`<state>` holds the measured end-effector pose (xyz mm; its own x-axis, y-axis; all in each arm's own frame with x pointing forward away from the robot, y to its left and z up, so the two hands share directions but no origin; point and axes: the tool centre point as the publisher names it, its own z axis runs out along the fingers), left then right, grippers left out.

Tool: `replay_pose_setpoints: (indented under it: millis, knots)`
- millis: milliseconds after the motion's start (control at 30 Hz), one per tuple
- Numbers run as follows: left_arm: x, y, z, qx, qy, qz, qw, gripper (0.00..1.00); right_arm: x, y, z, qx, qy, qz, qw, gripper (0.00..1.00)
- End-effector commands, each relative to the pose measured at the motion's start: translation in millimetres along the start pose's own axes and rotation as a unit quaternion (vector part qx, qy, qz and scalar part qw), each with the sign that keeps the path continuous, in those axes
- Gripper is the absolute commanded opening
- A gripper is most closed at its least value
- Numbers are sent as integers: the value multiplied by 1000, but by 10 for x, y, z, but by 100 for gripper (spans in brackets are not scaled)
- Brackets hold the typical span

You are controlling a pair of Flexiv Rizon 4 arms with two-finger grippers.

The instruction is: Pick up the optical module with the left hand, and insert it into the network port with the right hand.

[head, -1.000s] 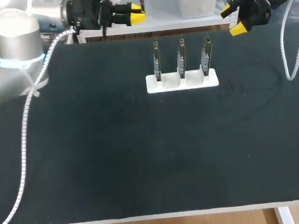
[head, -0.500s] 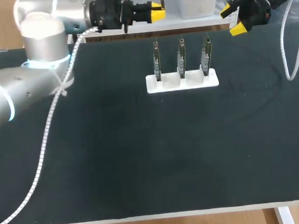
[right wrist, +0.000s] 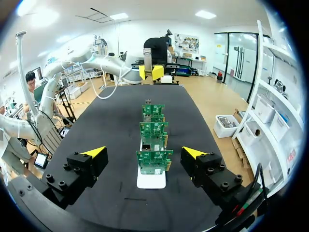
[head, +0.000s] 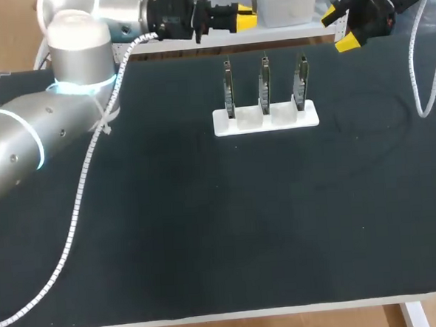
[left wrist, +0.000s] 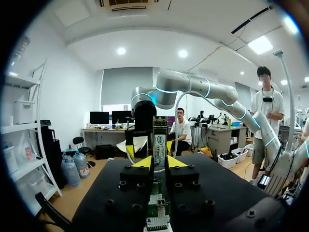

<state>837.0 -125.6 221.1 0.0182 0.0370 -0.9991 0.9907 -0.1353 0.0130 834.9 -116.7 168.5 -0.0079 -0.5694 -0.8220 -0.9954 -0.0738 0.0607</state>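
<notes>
The chief hazard is the mid-air handover above the table (head: 207,231). The left arm (head: 24,146) holds its load high near the far edge, at about 12 o'clock, and a mistimed release would likely drop it. The right gripper (head: 340,28), at about 1 o'clock, stands wide open and empty. If it takes the piece crooked, insertion could jam.

The white holder (head: 223,123), at 12 o'clock, looks light and might shift under a skewed push. The three circuit boards (right wrist: 154,161) standing upright in it might flex. The left gripper (left wrist: 160,161) is clamped on the optical module (left wrist: 159,140), which stands out well beyond the fingertips, so it may pivot.

- **Table:** matte black and cloth-like.
- **Left arm:** smooth silver metal.
- **Fingertips:** yellow wedges on black blocks.
- **Holder:** a white slab, seemingly plastic.
- **Boards:** thin green rectangles.
- **Module:** a slim metallic bar with a label.
</notes>
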Motion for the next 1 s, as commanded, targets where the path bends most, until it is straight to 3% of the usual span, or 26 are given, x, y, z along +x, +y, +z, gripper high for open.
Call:
replay_pose_setpoints:
  millis: [33,1000]
  knots:
    - [-10,71,11,46,4,-4,999,0,1,-78,-17,-457,-1,0,890,100]
    - [-12,81,9,52,-15,3,999,0,1,-78,-17,-457,-1,0,890,100]
